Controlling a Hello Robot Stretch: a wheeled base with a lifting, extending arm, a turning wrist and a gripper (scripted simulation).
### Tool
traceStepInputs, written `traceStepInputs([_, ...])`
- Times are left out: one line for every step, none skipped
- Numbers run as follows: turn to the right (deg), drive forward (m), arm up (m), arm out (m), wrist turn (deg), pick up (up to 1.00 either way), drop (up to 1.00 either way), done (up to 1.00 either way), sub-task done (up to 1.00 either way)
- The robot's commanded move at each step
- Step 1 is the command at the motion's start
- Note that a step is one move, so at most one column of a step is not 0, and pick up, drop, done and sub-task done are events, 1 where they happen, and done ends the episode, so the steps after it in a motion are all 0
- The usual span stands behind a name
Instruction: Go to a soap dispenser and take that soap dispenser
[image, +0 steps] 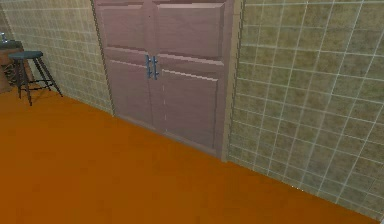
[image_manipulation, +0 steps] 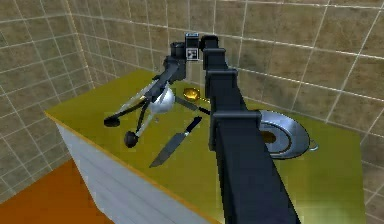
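Note:
My arm (image_manipulation: 235, 120) reaches out over a yellow-green countertop (image_manipulation: 110, 100) in the arm side view. The gripper (image_manipulation: 122, 130) points toward that view's left, its two thin fingers ending in dark pads (image_manipulation: 131, 140) above the counter. A shiny silver rounded thing (image_manipulation: 160, 97) sits close to the gripper's body between the fingers. I cannot tell whether the gripper holds anything. No shape here reads clearly as a soap dispenser.
On the counter lie a dark knife (image_manipulation: 176, 142), a small yellow object (image_manipulation: 190, 95) and a round metal basin (image_manipulation: 285, 135). Tiled walls back the counter. The forward view has a pink double door (image: 165, 70), an orange floor (image: 120, 175) and a dark stool (image: 32, 72).

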Motion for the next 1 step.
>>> traceStepInputs([0.0, 0.00, 0.00, 0.00, 45.0, 0.00, 0.00, 0.00, 0.00])
